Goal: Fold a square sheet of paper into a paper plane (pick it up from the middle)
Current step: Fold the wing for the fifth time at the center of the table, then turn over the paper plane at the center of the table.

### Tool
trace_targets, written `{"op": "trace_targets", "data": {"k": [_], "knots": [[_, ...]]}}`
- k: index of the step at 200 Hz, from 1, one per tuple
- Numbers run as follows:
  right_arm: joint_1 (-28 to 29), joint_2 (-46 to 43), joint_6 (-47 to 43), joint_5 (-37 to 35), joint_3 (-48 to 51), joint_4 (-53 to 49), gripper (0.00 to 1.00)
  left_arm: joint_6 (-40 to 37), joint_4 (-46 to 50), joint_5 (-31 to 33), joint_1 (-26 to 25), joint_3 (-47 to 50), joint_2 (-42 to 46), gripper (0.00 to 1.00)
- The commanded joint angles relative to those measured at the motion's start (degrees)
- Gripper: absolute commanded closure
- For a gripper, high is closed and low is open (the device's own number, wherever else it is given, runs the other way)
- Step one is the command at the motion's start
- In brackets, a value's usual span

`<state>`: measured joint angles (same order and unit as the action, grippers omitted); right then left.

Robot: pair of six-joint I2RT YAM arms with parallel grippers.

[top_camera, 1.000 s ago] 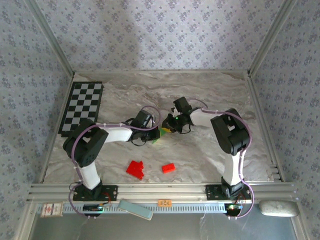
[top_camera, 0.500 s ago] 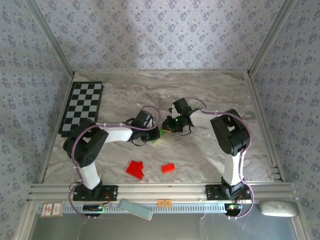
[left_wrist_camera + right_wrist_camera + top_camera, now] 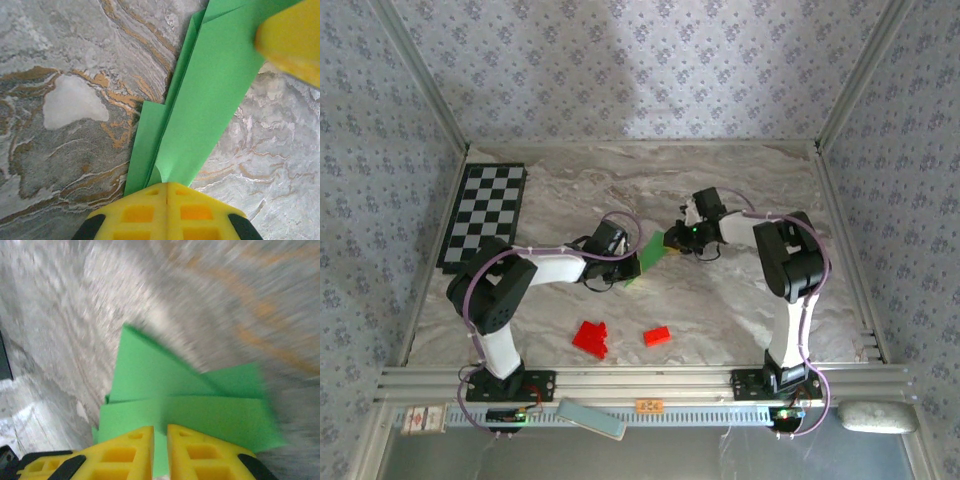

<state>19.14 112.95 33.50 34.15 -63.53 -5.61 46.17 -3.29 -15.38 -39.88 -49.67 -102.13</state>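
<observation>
- The left gripper is clamped on one piece of green paper [image 3: 651, 249] near the middle of the table [image 3: 740, 185].
- The left gripper [image 3: 166, 188] has its yellow fingers [image 3: 137, 215] pressed together. The folded paper [image 3: 207, 95] comes out from between their tips.
- The right gripper [image 3: 160, 433] has its fingers [image 3: 200, 450] almost together, with a thin line of green paper [image 3: 150, 385] between them.
- From above, the left gripper [image 3: 630, 264] holds the nearer left end and the right gripper [image 3: 676, 241] is at the farther right end, not holding it.
- The paper is a long, narrow, creased shape in several layers, and it stretches aslant between the two grippers. In the left wrist view a lower flap sticks out to the left under the main strip.
- I cannot tell whether the paper touches the marbled table beneath it.
- Red blocks [image 3: 657, 336] lie nearer the arm bases, well apart from the paper.
- A black-and-white checkered board [image 3: 485, 213] lies flat at the far left of the table.
</observation>
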Motion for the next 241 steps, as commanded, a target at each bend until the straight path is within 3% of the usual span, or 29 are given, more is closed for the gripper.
{"op": "trace_targets", "data": {"k": [1,57,117,148,173,212,241], "knots": [[-5.14,2.66,-1.94,-6.47,1.25,-0.52,0.82,0.30,8.94,3.53,0.01,2.87,-2.93,1.00],[-7.25,-5.56,-1.86,-8.28,1.65,-3.45,0.81,-0.18,6.48,-0.62,-0.02,-0.89,-0.24,1.00],[-1.12,-16.45,1.09,-20.49,2.70,-13.14,0.67,-0.27,8.40,1.04,3.00,-6.18,11.62,0.61],[6.33,-17.21,4.25,-25.84,1.07,-16.81,0.60,-1.84,13.11,7.73,6.61,-3.28,18.07,0.33],[12.14,-14.81,6.59,-30.51,-3.06,-19.97,0.53,-4.86,16.87,14.12,8.47,-0.75,22.48,0.18],[18.83,-8.85,12.67,-39.84,-11.72,-27.62,0.43,-7.71,21.47,19.03,10.76,1.56,25.63,0.01],[22.40,-4.05,17.32,-43.80,-17.02,-32.66,0.39,-8.71,20.93,19.84,12.08,3.85,27.44,0.00]]}}
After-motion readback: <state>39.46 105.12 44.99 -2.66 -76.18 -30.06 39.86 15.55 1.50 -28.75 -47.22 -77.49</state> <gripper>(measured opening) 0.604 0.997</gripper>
